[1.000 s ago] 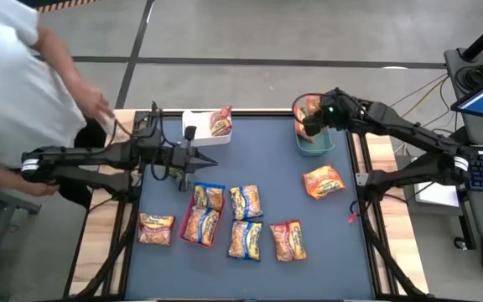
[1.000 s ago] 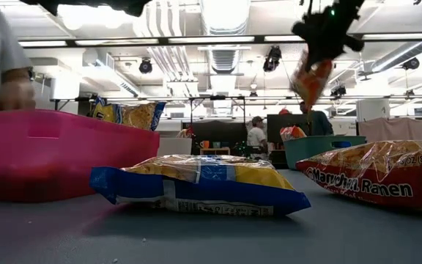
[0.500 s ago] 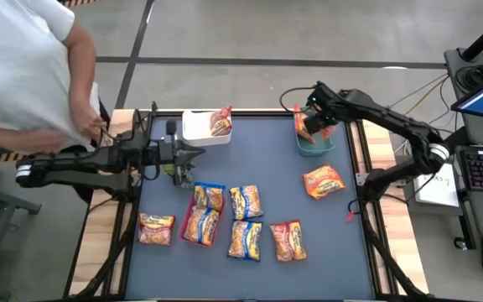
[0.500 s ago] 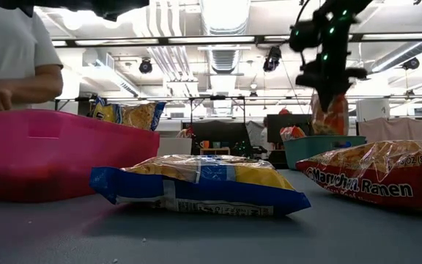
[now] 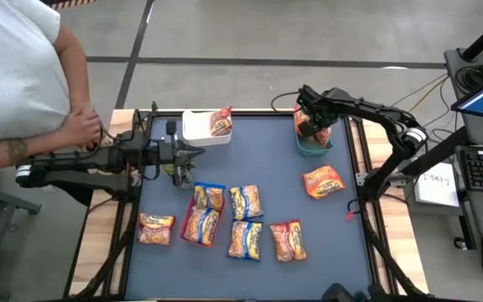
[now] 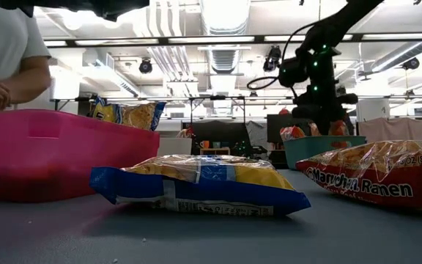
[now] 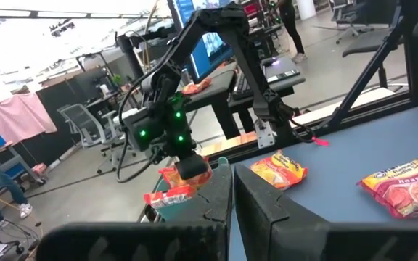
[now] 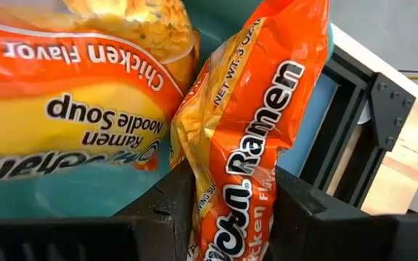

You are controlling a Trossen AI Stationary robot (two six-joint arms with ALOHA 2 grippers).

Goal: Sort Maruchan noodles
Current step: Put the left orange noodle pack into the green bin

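My right gripper (image 5: 312, 127) is over the teal bin (image 5: 327, 144) at the table's far right, starting to let go of an orange Maruchan packet (image 8: 247, 138). That packet stands in the bin beside another orange-yellow packet (image 8: 85, 87). In the low view the right gripper (image 6: 321, 116) reaches down to the bin's rim (image 6: 321, 143). Several more packets lie flat on the mat, among them a blue-trimmed one (image 5: 209, 197) and a red one (image 5: 288, 241). An orange packet (image 5: 323, 180) lies alone to the right. My left gripper (image 5: 193, 156) hovers shut near the white bin (image 5: 198, 127). My right gripper has the orange packet between its two fingers (image 8: 164, 210), which lie on its two flat faces at one end (image 8: 227, 206). It comes from above, pointing down. The packet stands nearly upright inside the teal bin, against the neighbouring packet.
The white bin holds a red-trimmed packet (image 5: 220, 123). A small green plant (image 5: 173, 171) sits by the left gripper. In the low view a pink bin (image 6: 50, 150) holds blue-trimmed packets (image 6: 127, 114). A person (image 5: 23, 75) stands at the table's far left corner.
My right gripper has come down with the orange packet, from hanging high above the teal bin to standing in it, and is starting to let it go. My left arm drew back slightly toward the table's left edge. The person's arm has shifted by the left corner.
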